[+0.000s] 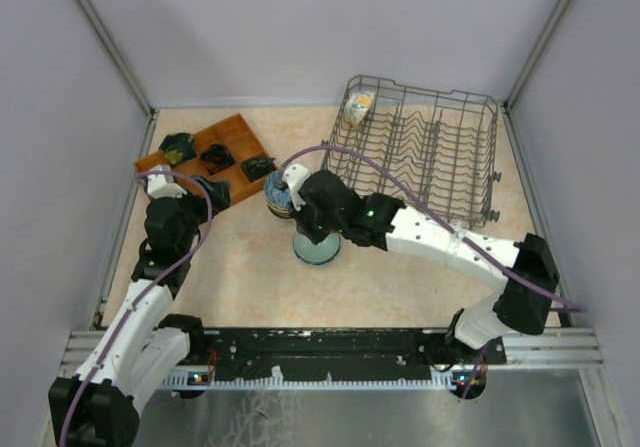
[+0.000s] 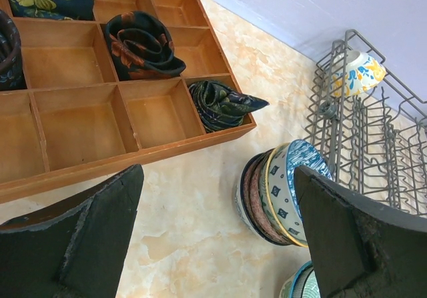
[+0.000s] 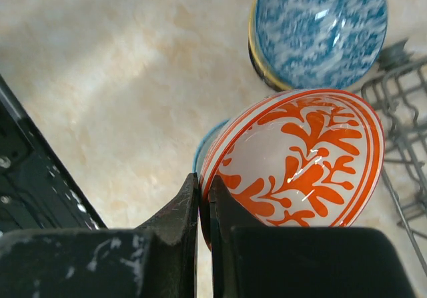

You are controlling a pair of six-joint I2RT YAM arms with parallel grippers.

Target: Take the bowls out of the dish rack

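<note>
Nearest the lens in the right wrist view, we find the right gripper [image 3: 205, 201] with its jaws pressed together on the rim of an orange-patterned bowl [image 3: 300, 158], which is held tilted with its inside facing the camera. Behind that bowl's left edge we see the blue rim of a pale teal bowl [image 3: 205, 148] resting on the table [image 1: 250, 277]; we cannot tell whether the two bowls touch. Toward the upper right of the same view, a blue-and-white bowl [image 3: 320, 28] tops a stack [image 1: 278, 199] standing just beside the teal one. Wires of the dish rack [image 3: 400, 105] enter at the right edge. From above, the rack [image 1: 430, 152] occupies the upper right of the table and holds one yellow-and-blue bowl [image 1: 358, 107] in its far left corner. The left gripper [image 2: 220, 245] stands wide open and holds nothing, its dark fingers [image 2: 87, 238] framing the lower corners of the left wrist view. It hangs near the lower corner of the wooden tray [image 1: 215, 152] at the upper left, where dark folded cloths [image 2: 143, 45] fill several compartments.
</note>
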